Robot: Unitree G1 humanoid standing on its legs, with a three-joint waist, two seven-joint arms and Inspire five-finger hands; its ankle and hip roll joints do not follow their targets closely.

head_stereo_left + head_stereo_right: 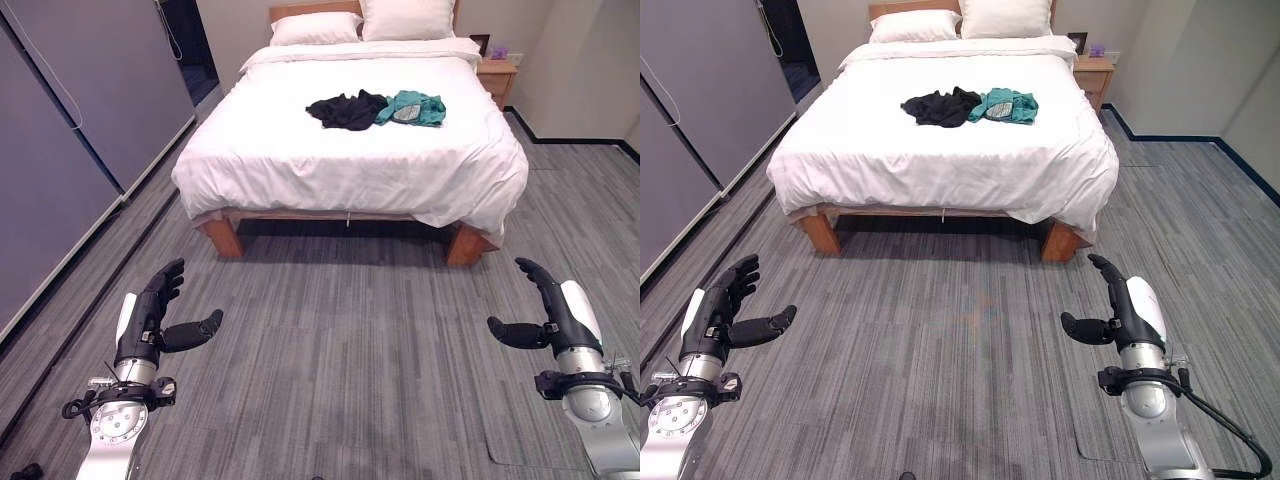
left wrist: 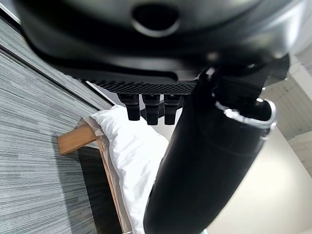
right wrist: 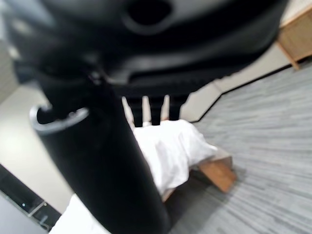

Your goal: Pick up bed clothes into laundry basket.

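My left hand (image 1: 150,318) and right hand (image 1: 548,312) hang low and near, fingers spread and holding nothing. Past them is bare grey floor (image 1: 350,330), then the bed (image 1: 350,150). Far off on it lie black clothes (image 1: 347,109) touching teal clothes (image 1: 412,108). I think I am only starting. Next I must walk closer. I see no basket.
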